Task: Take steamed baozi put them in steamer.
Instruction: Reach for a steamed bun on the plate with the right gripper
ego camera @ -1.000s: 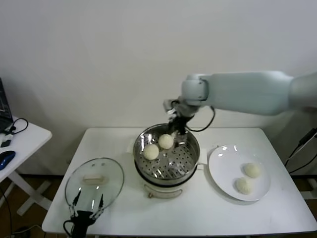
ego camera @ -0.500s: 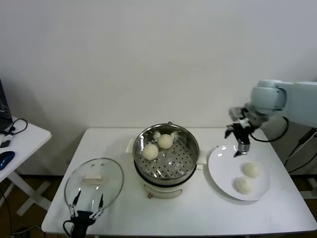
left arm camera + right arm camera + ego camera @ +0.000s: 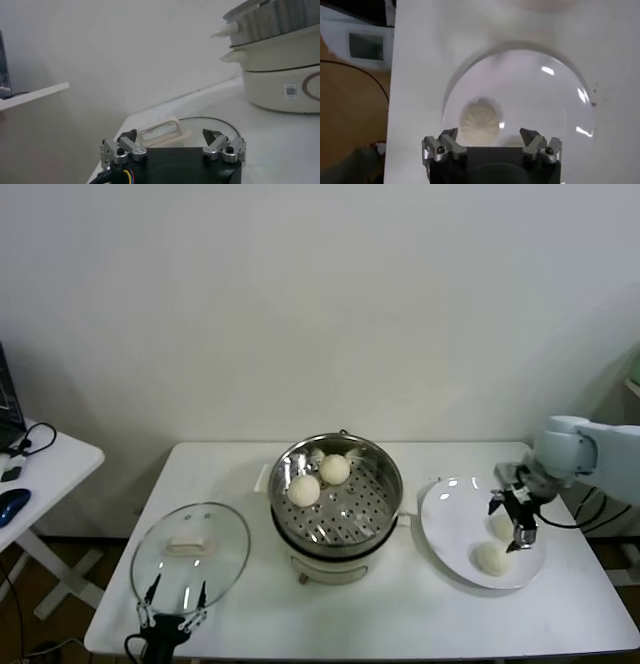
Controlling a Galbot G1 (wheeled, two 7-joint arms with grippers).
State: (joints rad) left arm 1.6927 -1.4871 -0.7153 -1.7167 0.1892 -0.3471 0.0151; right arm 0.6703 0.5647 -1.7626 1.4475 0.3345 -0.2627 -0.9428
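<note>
— Where are your grippers?

— My right gripper (image 3: 518, 521) hangs over the plate (image 3: 455, 529), to the right of the steamer (image 3: 337, 496). Its jaws stand wide and hold nothing. My left gripper (image 3: 171, 612) is parked at the desk's (image 3: 400, 604) near edge, left of the steamer, just by the glass lid (image 3: 190, 549). It is spread wide too, and empty.

— And the baozi?

— Two baozi (image 3: 304, 489) lie in the steamer, on its perforated floor, toward the far left side, close together. Two more are on the plate, right of the steamer: one (image 3: 491, 558) sits just below my right gripper, the other (image 3: 501, 526) is partly hidden behind it.

— What does the right wrist view give you?

— The plate (image 3: 530, 95) from above, with one baozi (image 3: 479, 120) just ahead of my open fingertips (image 3: 448, 136) and nearer one fingertip than the other. I cannot tell whether the gripper touches a baozi.
</note>
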